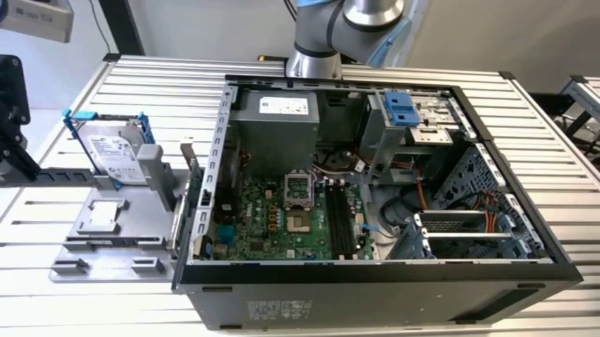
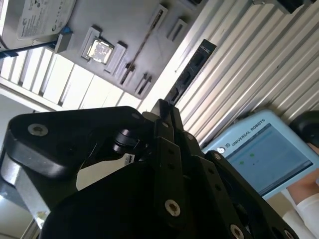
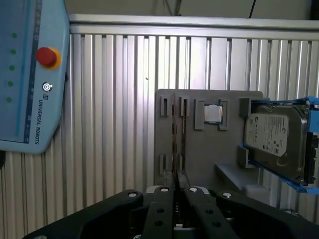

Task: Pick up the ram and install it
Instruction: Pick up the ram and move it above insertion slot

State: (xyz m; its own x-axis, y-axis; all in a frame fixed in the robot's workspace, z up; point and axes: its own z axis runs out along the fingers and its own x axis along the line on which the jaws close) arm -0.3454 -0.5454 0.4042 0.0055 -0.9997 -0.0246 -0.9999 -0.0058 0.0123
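Note:
The ram [image 3: 174,134] stands on edge as a thin dark strip between the slot blocks of a grey fixture plate [image 3: 199,149]; in the second wrist view the ram [image 2: 142,45] is a thin brown line on the same plate. My gripper [image 3: 177,188] hangs high above the plate, its black fingers [image 3: 162,209] closed on another ram stick. The second wrist view has the gripper [image 2: 164,109] the same way. The open computer case [image 1: 375,274] lies on the table, with long black memory slots [image 1: 342,217] on its green board.
On the fixture plate [image 1: 89,249] sit a silver hard drive [image 1: 112,154] in a blue bracket and a small square chip [image 3: 214,113]. A light blue teach pendant [image 3: 30,74] lies on the ribbed table [image 3: 114,124]. A person's sleeve [image 2: 304,194] is beside the pendant.

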